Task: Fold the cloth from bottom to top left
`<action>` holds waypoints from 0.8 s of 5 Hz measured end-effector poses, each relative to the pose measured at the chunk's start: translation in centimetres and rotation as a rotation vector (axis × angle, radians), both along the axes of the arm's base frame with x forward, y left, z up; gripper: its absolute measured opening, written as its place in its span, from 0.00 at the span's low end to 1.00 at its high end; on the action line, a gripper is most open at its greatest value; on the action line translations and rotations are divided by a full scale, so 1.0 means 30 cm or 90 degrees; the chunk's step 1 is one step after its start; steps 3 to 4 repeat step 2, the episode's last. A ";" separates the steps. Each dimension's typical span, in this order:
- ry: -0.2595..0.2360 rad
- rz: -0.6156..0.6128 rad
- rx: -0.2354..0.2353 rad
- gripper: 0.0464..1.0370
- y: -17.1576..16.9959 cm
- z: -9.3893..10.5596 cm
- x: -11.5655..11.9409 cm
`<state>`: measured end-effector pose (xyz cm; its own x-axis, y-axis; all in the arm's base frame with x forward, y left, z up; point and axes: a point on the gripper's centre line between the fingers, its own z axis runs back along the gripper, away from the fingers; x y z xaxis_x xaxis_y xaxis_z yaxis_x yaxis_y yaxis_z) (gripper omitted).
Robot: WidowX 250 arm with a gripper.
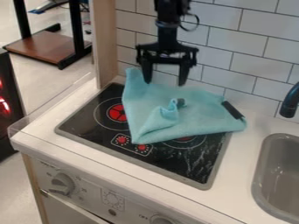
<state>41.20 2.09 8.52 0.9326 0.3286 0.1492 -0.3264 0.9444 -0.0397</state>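
Observation:
The black gripper (165, 78) hangs above the back part of the light blue cloth (166, 98), near the tiled wall, its two fingers spread apart with nothing between them. Crumpled cloth lies over the back and right of the black stove top, one corner standing up at its back left. A small raised fold sits in its middle beside a small dark patch. At the cloth's right edge is a dark strip (232, 110). Whether the fingertips touch the cloth, I cannot tell.
Bare black stove top (88, 118) with red burner marks shows left and in front of the cloth. A grey sink (280, 175) and dark faucet (290, 101) are at the right. White tiles rise behind, and a wooden post (105, 41) stands at the back left.

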 end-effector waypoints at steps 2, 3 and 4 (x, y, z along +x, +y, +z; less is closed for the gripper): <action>-0.029 -0.022 -0.037 0.96 -0.007 0.102 -0.043; -0.029 -0.022 -0.037 0.96 -0.007 0.102 -0.043; -0.029 -0.022 -0.037 0.96 -0.007 0.102 -0.043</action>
